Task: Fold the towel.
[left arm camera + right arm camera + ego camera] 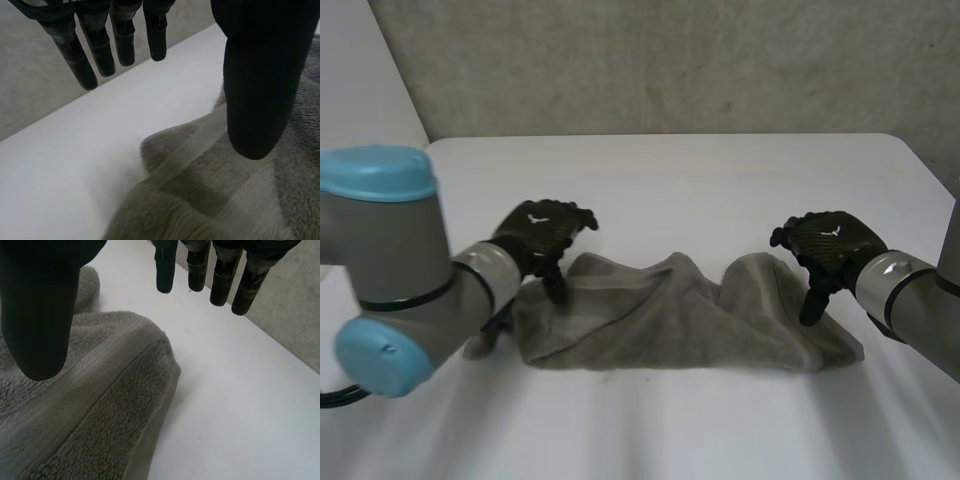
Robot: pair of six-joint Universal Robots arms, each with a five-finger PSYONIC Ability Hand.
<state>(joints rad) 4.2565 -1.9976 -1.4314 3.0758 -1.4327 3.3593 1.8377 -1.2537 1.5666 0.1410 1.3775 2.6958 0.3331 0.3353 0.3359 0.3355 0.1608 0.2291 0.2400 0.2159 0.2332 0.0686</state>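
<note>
A grey towel (660, 320) lies crumpled in a long heap on the white table (670, 180), with raised folds in the middle. My left hand (542, 235) hovers over the towel's left end, open, its thumb (255, 85) above the cloth (220, 190) and its fingers (100, 45) straight over bare table. Above the towel's right end my right hand (828, 245) is open too, its thumb (40, 315) over the cloth (95, 410) and its fingers (220, 275) straight, holding nothing.
A rough grey wall (670, 60) stands behind the table's far edge. Bare white tabletop (650, 420) stretches in front of the towel and behind it. The table's right corner (920, 160) curves off near my right arm.
</note>
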